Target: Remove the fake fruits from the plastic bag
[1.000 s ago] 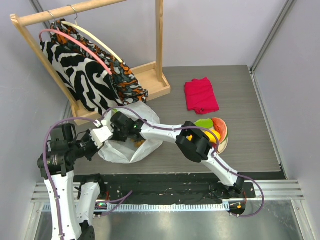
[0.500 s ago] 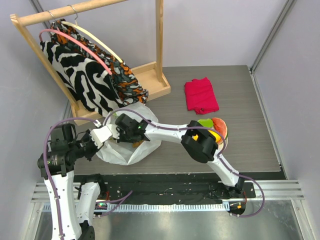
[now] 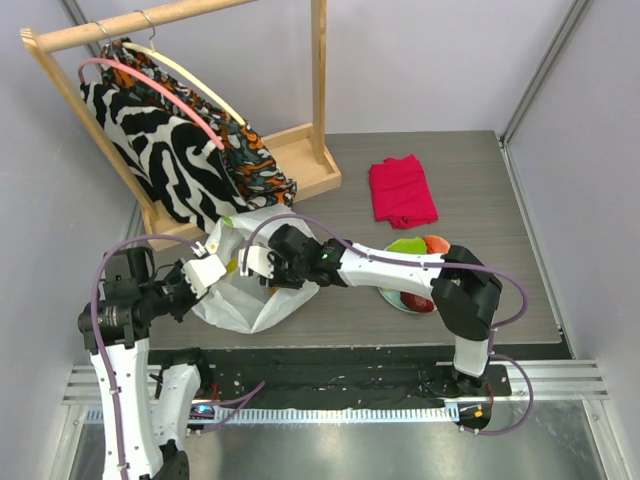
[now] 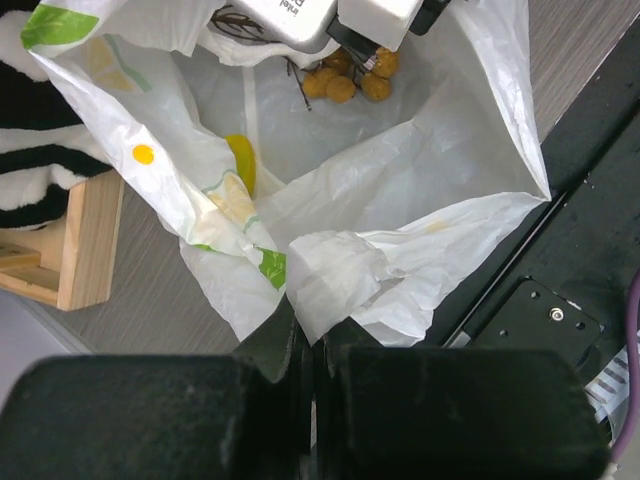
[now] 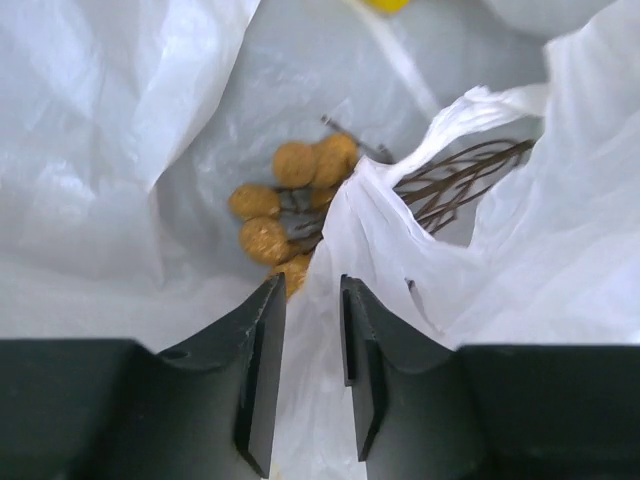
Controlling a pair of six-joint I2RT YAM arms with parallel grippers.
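Left tool (image 4: 312, 338) pinches the bag (image 4: 440, 230) by its rim; right tool (image 5: 308, 292), barely spread beside the grapes (image 5: 265, 240) inside the bag, must next close on the rim too.

grape cluster (image 5: 268, 238): partly behind plastic bag (image 5: 420, 270) fold | lemon (image 5: 385, 4): cut by top edge

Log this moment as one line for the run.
left fingers: shut on plastic bag rim | right fingers: slightly apart, in bag near grape cluster | in bag: grape cluster, yellow fruit | nothing lifted yet
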